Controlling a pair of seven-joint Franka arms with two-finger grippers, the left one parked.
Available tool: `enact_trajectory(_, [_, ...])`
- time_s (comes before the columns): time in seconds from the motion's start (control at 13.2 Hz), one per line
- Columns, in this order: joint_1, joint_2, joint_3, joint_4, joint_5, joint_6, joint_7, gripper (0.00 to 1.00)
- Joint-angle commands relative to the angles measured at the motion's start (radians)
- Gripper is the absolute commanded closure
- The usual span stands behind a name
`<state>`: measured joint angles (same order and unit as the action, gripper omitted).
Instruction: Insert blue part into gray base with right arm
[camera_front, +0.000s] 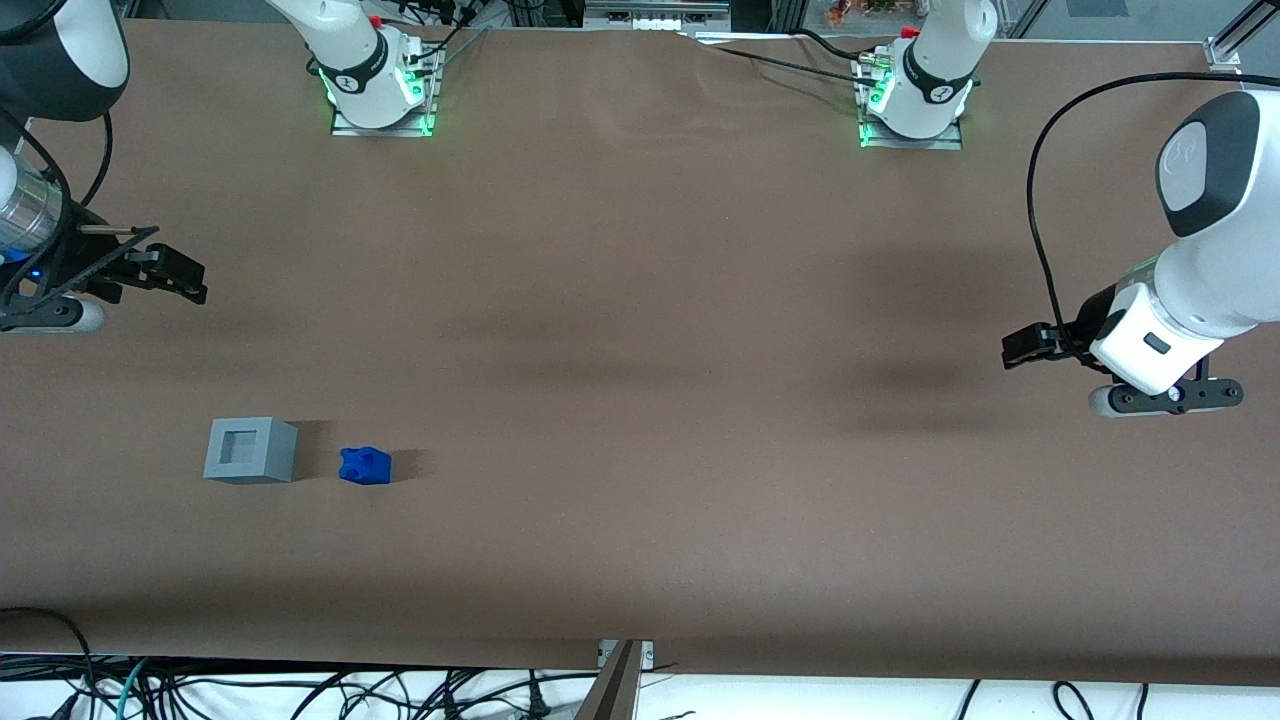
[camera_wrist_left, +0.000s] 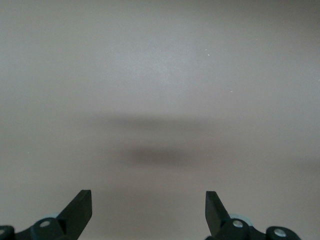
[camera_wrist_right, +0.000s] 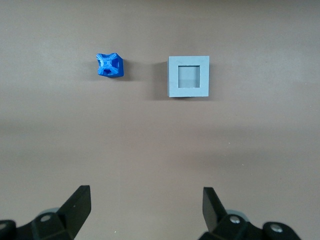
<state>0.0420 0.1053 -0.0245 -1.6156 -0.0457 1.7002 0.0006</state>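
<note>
Brown matte table (camera_front: 640, 400), bare cloth. Gripper (camera_front: 175, 272) hovering at working arm's end, fingers (camera_wrist_right: 75, 205) spread apart, empty. Gray base (camera_front: 250, 451) nearer front camera than gripper: smooth plastic cube, square recess vacant. Blue part (camera_front: 365, 466) just beside, apart, lumpy notched top. Nothing grasped; pickup and insertion both remaining.

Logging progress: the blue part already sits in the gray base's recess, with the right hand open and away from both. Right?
Not quite: the blue part lies on the table beside the gray base, whose recess is empty, as the right wrist view shows. The hand is indeed open and away from both.
</note>
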Motion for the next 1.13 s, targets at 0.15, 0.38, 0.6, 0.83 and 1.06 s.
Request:
enact_trajectory(0.15, [-0.01, 0.007, 0.011, 0.022, 0.012, -0.01, 0.01, 0.01])
enact_trajectory(0.38, [-0.011, 0.008, 0.012, 0.026, 0.012, -0.01, 0.009, 0.01])
enact_trajectory(0.6, [-0.011, 0.008, 0.011, 0.026, 0.013, -0.01, 0.009, 0.01])
enact_trajectory(0.83, [-0.011, 0.008, 0.011, 0.026, 0.013, -0.01, 0.009, 0.01])
enact_trajectory(1.06, [-0.011, 0.014, 0.011, 0.026, 0.012, -0.01, 0.009, 0.01])
